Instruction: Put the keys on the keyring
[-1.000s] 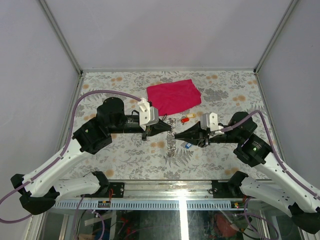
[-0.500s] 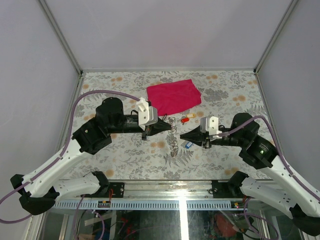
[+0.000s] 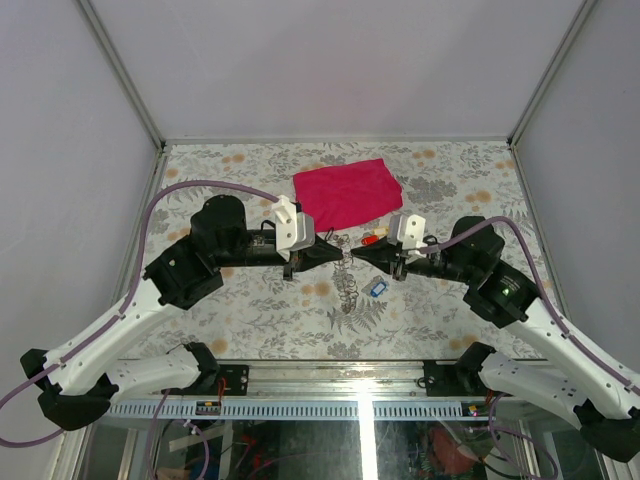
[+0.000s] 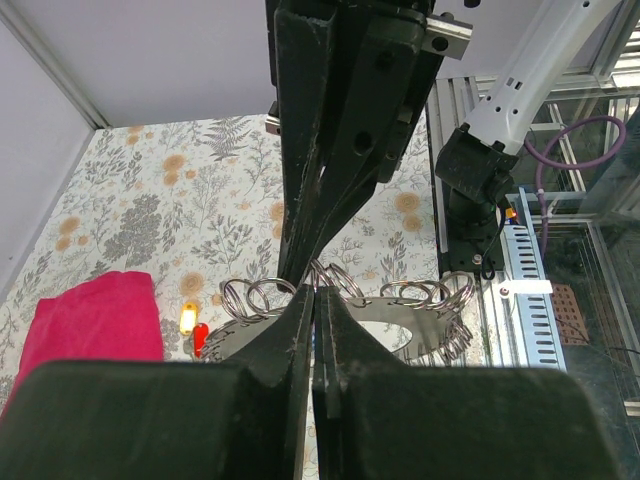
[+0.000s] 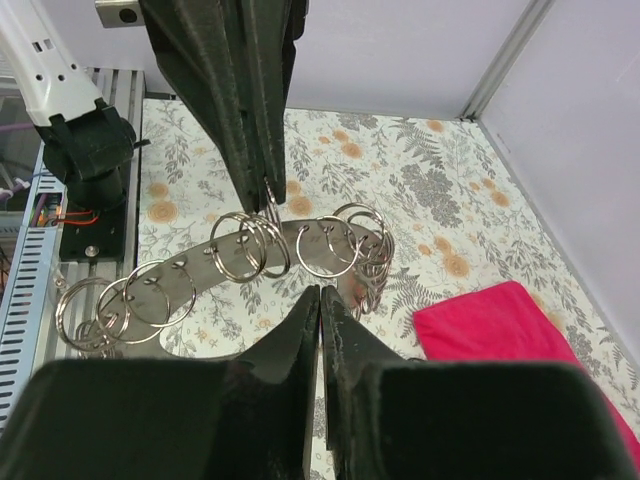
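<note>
Silver keyring (image 5: 252, 246) pinched by level left gripper (image 4: 315, 298); right gripper (image 5: 320, 296) nose-to-nose, pressed together.

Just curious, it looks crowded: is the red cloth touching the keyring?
Apart. Right wrist view shows patterned tabletop between the red cloth and the keyring.

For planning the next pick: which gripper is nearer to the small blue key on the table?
Right. The right gripper is just beyond the small blue key, on its far side; the left gripper ends farther off, to its left.
</note>
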`<action>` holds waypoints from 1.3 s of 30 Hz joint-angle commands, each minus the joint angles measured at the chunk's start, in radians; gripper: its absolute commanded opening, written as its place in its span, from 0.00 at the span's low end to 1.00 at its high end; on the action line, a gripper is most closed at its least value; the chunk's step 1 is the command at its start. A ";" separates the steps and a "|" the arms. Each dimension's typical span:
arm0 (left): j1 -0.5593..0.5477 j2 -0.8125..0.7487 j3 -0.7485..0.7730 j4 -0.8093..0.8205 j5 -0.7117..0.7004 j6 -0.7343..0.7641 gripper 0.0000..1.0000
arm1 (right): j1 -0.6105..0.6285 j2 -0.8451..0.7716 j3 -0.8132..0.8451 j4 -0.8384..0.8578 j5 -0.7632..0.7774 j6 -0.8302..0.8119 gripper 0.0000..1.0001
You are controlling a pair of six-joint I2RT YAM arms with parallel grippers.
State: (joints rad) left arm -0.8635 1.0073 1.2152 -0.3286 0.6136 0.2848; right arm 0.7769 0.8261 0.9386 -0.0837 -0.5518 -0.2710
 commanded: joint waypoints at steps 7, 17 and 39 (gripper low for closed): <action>-0.004 -0.026 0.003 0.081 0.018 -0.010 0.00 | 0.004 -0.006 0.026 0.145 -0.093 0.059 0.08; -0.003 -0.027 0.001 0.080 0.009 -0.011 0.00 | 0.003 -0.022 0.026 0.115 -0.166 0.079 0.08; -0.003 -0.020 0.007 0.082 0.006 -0.018 0.00 | 0.003 0.001 0.030 0.176 -0.223 0.127 0.18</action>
State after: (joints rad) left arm -0.8635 1.0027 1.2152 -0.3290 0.6140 0.2790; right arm 0.7769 0.8127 0.9386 0.0200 -0.7368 -0.1696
